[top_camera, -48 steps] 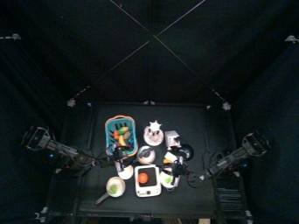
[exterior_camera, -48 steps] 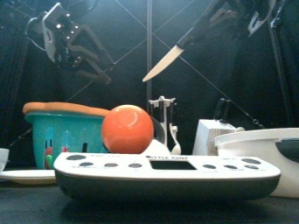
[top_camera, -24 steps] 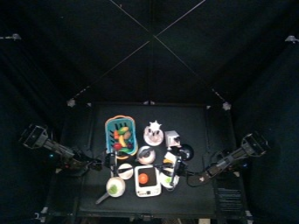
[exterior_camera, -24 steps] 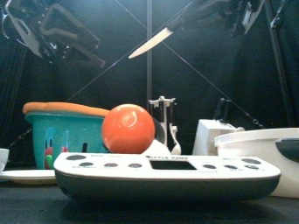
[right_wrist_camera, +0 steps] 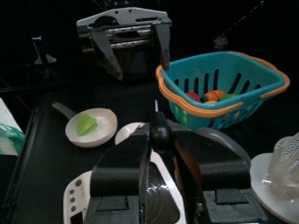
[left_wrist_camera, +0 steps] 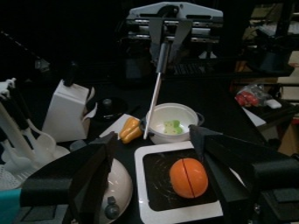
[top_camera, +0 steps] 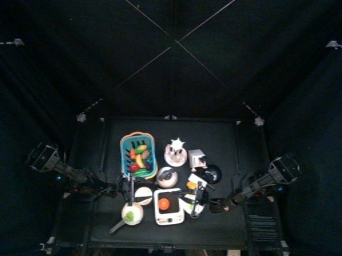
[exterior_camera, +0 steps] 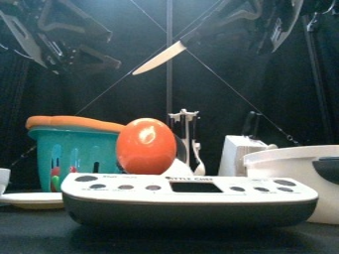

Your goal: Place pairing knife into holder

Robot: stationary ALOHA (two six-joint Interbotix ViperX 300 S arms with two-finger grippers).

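Observation:
My right gripper is shut on the paring knife by its handle. The knife hangs high above the table, with its blade slanting down to the left in the front view. The left wrist view shows the same knife pointing down from the right gripper. My left gripper is wide open and empty, facing the knife from the other side. It also shows from the right wrist as the left gripper. The holder, a small pale block, stands behind the scale.
A white scale with an orange on it stands at the front. A teal basket is on the left and a white bowl on the right. A small frying pan with a green item lies nearby.
The knife blade has swung up towards level and shifted left in the front view. The left gripper has drawn back to the left. Both stay as they were, one gripping, one open.

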